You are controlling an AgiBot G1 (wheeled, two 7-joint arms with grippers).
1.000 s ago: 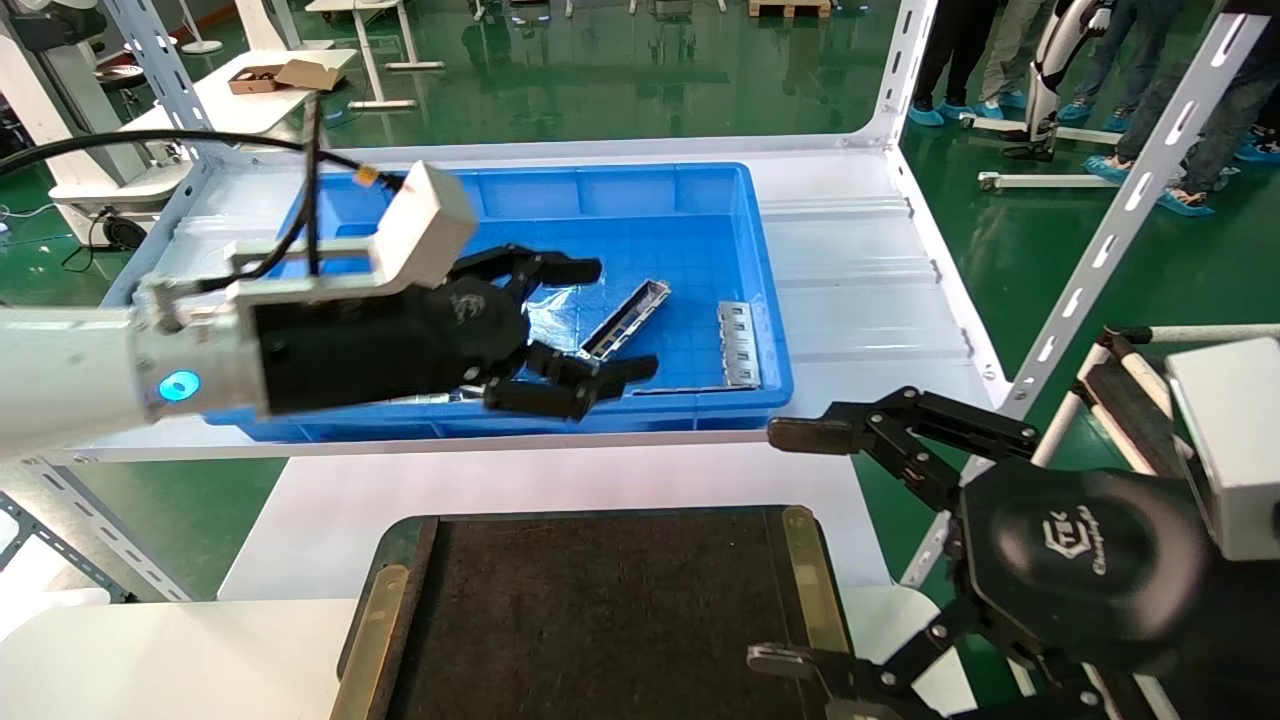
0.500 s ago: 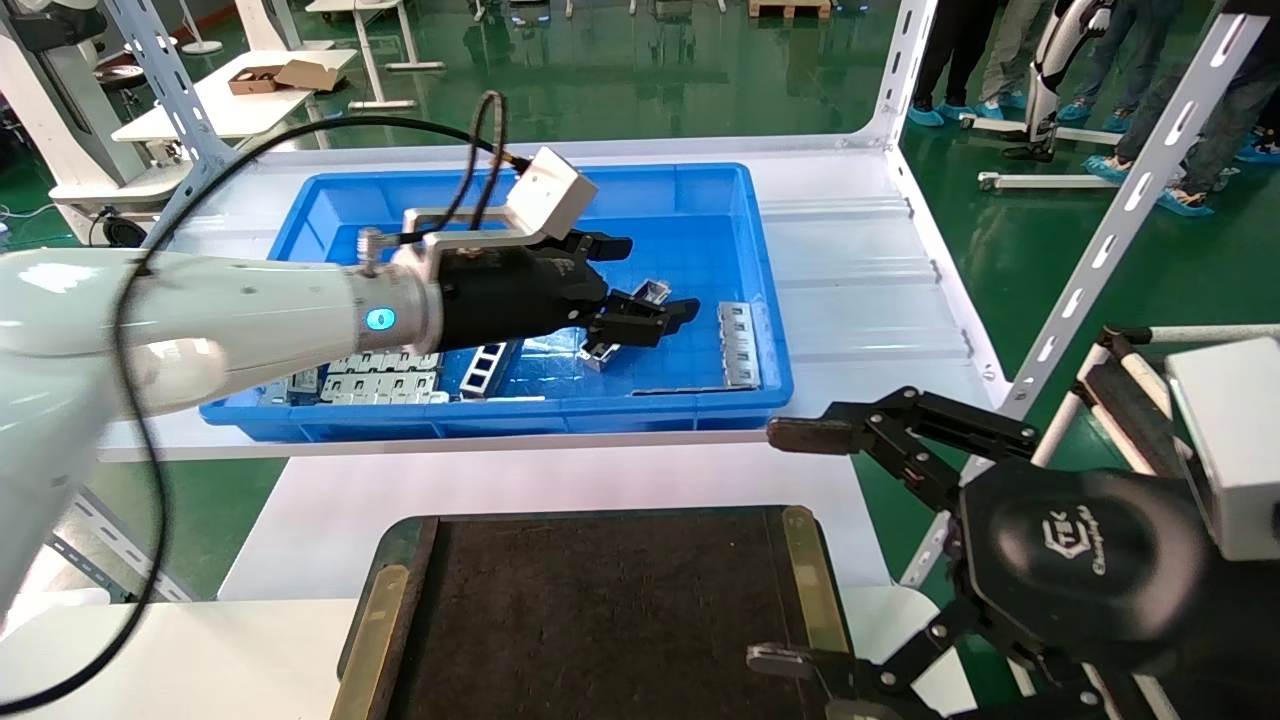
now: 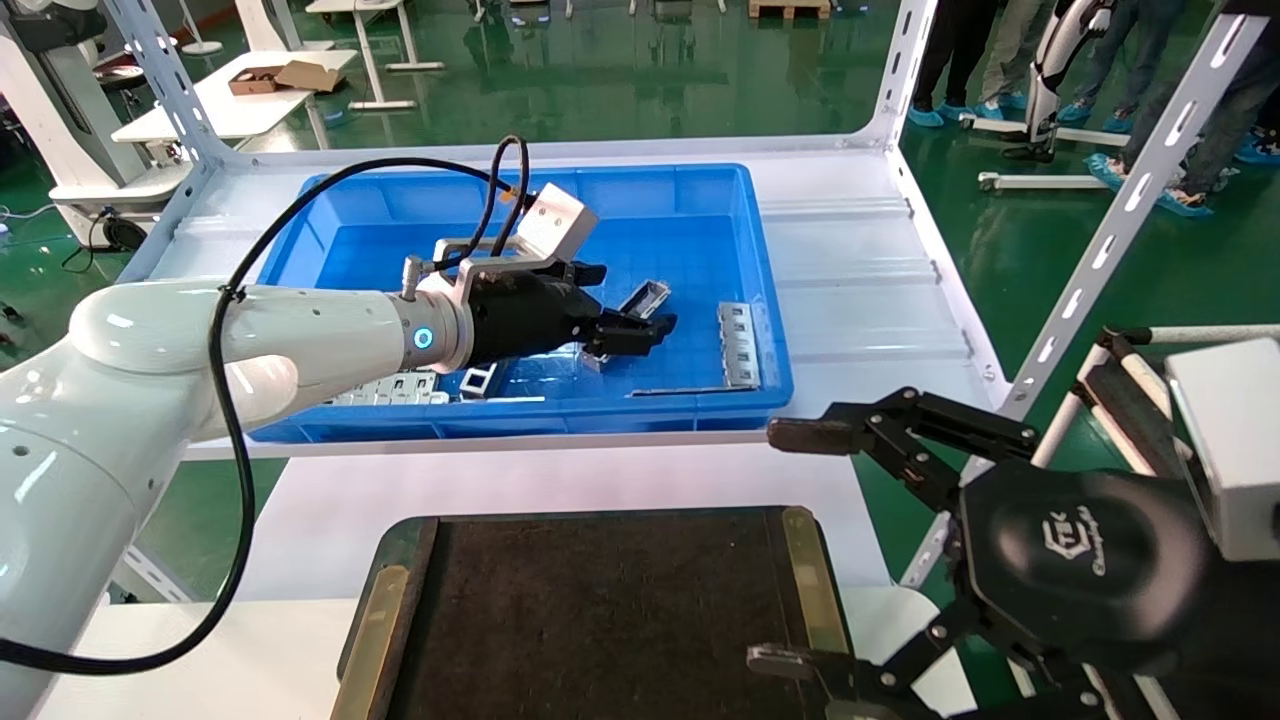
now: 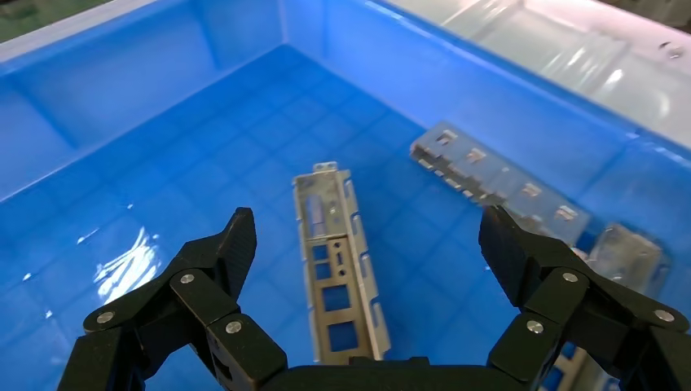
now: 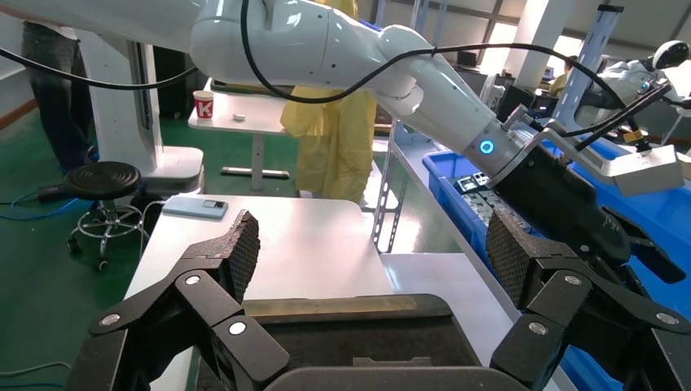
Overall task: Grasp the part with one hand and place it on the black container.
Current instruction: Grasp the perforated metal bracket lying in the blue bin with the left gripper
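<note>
The part (image 3: 648,295), a narrow grey metal channel with rectangular cut-outs, lies on the floor of the blue bin (image 3: 640,176). My left gripper (image 3: 625,300) is open and hangs low over it, hiding its near end. In the left wrist view the part (image 4: 338,261) lies lengthwise between the spread fingers (image 4: 236,244) of the left gripper (image 4: 371,244), apart from both. The black container (image 3: 600,610) sits at the table's near edge with brass strips along its sides. My right gripper (image 3: 790,548) is open and empty, parked beside the container's right edge; the right wrist view (image 5: 371,244) looks over the container (image 5: 350,342).
A grey strip with square windows (image 3: 738,343) lies by the bin's right wall, also in the left wrist view (image 4: 497,183). Flat slotted plates (image 3: 390,390) and a ladder-like strip (image 3: 478,380) lie at the bin's front left. White shelf uprights (image 3: 1110,230) stand at the right.
My left arm has reached farther into the bin and to the right, and come down, so its open gripper now straddles the part. The right arm has not moved.
</note>
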